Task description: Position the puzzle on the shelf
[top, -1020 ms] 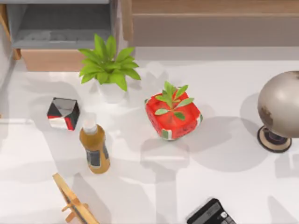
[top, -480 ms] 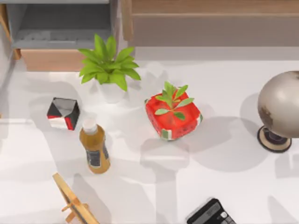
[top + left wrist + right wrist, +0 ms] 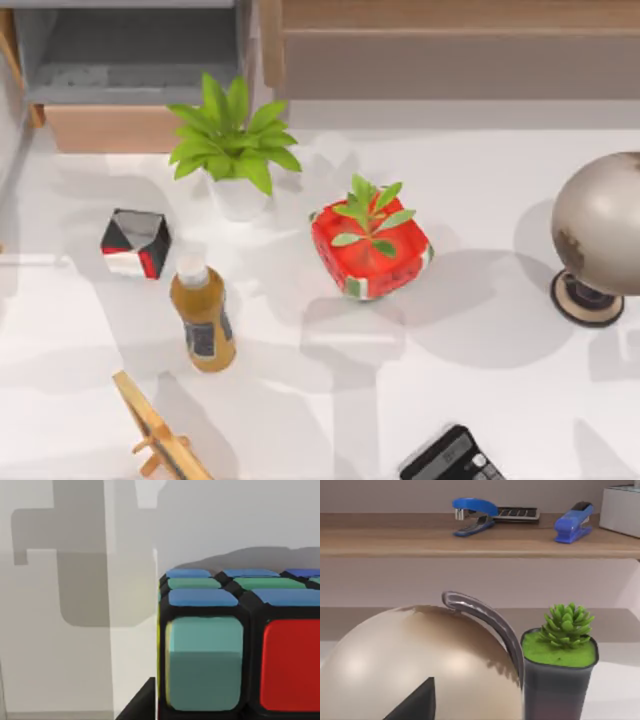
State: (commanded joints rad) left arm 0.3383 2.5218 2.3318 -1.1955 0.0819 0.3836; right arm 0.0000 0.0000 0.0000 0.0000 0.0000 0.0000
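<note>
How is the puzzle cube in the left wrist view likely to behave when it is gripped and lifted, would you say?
The puzzle cube looks rigid with flat faces, so it should probably hold steady and not roll. Its smooth tiles may slip under a light grip. The black seams suggest layers that might twist if squeezed off-centre.
</note>
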